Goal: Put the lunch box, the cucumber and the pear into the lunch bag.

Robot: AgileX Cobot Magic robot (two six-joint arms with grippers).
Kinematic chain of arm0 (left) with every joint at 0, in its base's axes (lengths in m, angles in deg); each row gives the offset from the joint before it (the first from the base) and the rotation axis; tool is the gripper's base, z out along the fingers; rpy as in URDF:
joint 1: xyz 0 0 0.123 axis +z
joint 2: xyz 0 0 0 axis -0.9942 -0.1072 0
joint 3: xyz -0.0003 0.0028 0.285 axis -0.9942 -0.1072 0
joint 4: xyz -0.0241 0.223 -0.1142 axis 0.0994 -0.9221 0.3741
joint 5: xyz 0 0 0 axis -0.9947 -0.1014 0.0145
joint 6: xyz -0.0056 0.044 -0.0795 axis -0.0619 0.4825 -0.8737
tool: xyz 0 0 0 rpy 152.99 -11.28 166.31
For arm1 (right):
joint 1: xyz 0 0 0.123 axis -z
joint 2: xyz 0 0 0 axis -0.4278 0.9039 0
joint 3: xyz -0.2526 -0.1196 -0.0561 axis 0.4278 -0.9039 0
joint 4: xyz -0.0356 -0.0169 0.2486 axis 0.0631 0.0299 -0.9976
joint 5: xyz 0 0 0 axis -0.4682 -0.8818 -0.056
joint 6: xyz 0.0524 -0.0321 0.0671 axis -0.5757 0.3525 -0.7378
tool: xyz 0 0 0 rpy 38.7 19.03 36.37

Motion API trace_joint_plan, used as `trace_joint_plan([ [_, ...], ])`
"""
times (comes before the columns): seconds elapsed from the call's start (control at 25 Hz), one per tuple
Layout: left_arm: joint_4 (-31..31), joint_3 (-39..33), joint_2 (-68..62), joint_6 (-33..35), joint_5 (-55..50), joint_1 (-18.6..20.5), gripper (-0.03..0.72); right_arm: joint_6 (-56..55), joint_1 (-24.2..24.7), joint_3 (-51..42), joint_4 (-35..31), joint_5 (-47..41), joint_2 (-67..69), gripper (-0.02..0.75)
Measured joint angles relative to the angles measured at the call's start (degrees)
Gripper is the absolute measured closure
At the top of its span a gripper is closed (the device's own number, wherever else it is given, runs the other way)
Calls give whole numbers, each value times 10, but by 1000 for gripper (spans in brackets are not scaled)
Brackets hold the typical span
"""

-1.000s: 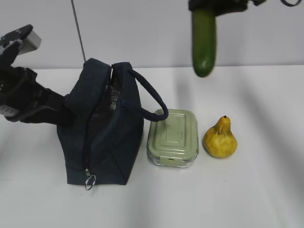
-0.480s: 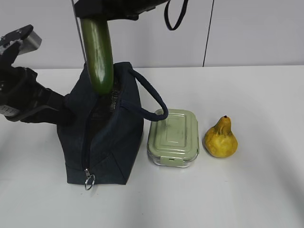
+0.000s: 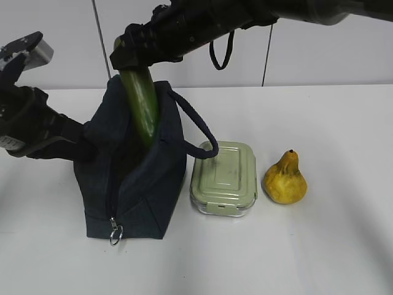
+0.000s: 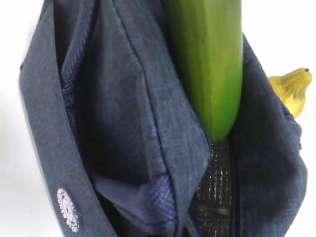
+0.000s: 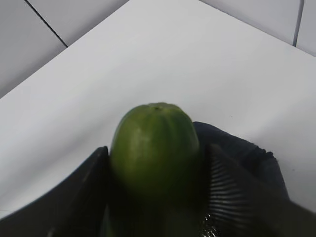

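Green cucumber point(image 3: 142, 107), clamped in the right pincer point(image 3: 126, 52), enters the lunch bag point(image 3: 132, 178) mouth, lower tip just inside; earlier it hung above. Next it must sink deeper and be released. The left pincer is shut. Lunch box point(image 3: 224, 178) and pear point(image 3: 285, 180) wait on the tabletop point(image 3: 307, 246).

The lunch bag point(image 3: 132, 172) stood on the counter point(image 3: 319, 246) at the left, with the lunch box point(image 3: 224, 178) just beside it on the right and the pear point(image 3: 285, 179) further right, near the box. The cucumber point(image 3: 142, 107) hung nearly upright from the right tool point(image 3: 126, 55), its lower end inside the bag's opening.
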Motion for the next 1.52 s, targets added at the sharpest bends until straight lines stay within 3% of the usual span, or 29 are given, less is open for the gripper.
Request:
trace_joint_plan([
  [0.16,0,0,0,0,1,0,704,0,0,0,5,-1,0,155],
  [0.4,-1,0,0,0,2,0,704,-8,9,0,33,-10,-17,130],
  [0.56,-4,0,0,1,1,0,704,-103,44,1,167,-58,-67,154],
  [0.64,-4,0,0,1,1,0,704,-183,72,2,260,-109,-81,163],
  [0.76,-4,0,0,1,1,0,704,-242,118,-1,337,-203,-82,167],
  [0.96,-5,0,0,1,1,0,704,-276,152,-42,387,-276,-82,172],
  [1.24,-6,0,0,1,1,0,704,-288,155,-158,411,-258,-82,172],
  [1.52,-6,0,0,1,1,0,704,-288,155,-189,412,-233,-75,172],
])
